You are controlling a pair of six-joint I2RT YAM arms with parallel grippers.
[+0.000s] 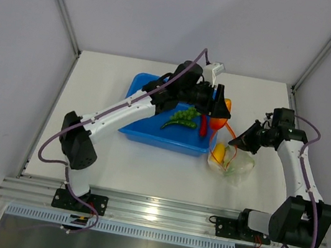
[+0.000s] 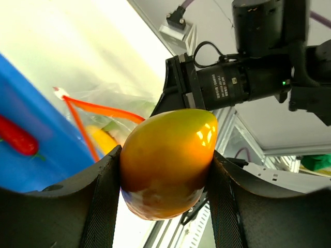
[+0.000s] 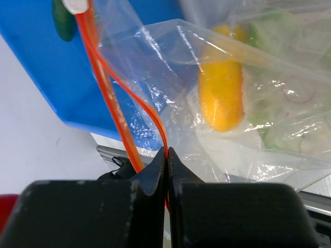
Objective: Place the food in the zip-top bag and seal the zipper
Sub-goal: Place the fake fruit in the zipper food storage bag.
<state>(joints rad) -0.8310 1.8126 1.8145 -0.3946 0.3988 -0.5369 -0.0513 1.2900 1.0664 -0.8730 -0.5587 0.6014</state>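
Right wrist, bagged yellow fruit (image 3: 221, 98), right gripper (image 3: 167, 155) pinching zipper (image 3: 111, 106), left gripper (image 2: 163, 181) clamping mango (image 2: 168, 150)

Top external camera: mounted above and behind the arm bases, looking down over the whole bench (image 1: 145, 171). Left wrist camera: close behind the left end effector (image 2: 165, 175), with the right arm (image 2: 258, 77) at 1 o'clock. Right wrist camera: close behind the right end effector (image 3: 167, 152). All views share the zip-top bag (image 1: 232, 161) and blue tub (image 1: 151, 133).
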